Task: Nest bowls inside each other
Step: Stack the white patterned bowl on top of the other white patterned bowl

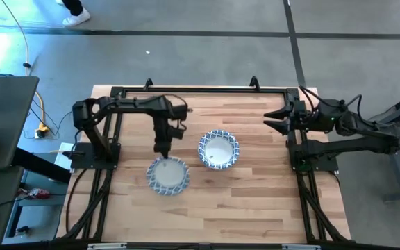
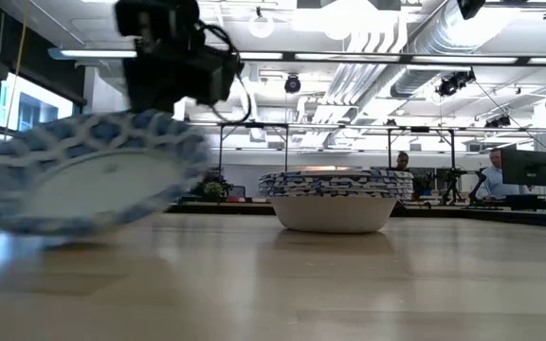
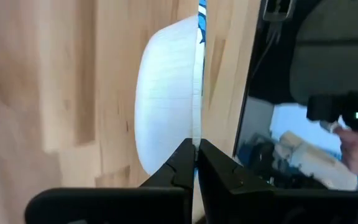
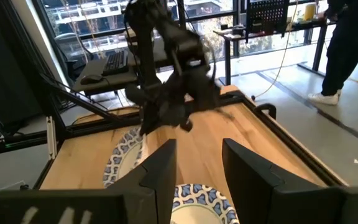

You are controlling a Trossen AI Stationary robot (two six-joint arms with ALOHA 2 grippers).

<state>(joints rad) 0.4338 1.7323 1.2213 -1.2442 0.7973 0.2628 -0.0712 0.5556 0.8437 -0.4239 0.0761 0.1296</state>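
**Here, the left gripper pinches a lone bowl by its rim**

Here the left gripper [image 1: 162, 147] reaches down over the wooden table [image 1: 255, 201] and its fingers [image 3: 182, 163] are clenched on the rim of a single bowl [image 1: 167, 174], which hangs toward the left and front of the tabletop. In the low view that bowl [image 2: 83, 175] is tilted, one edge raised under the gripper while the lower side is also off the table surface. The left wrist view shows the thin rim caught between the two dark fingers, with the bowl's white underside [image 3: 166, 106] facing the camera.

Just to the right of it, near the table's middle, stands a stack of bowls [image 1: 219, 149], upright and apart from the held bowl; the low view shows several patterned rims layered one on another [image 2: 332, 185].

The right gripper [image 1: 278, 118] waits at the table's right edge, well apart from the bowls, its fingers [image 4: 160, 168] spread and holding nothing
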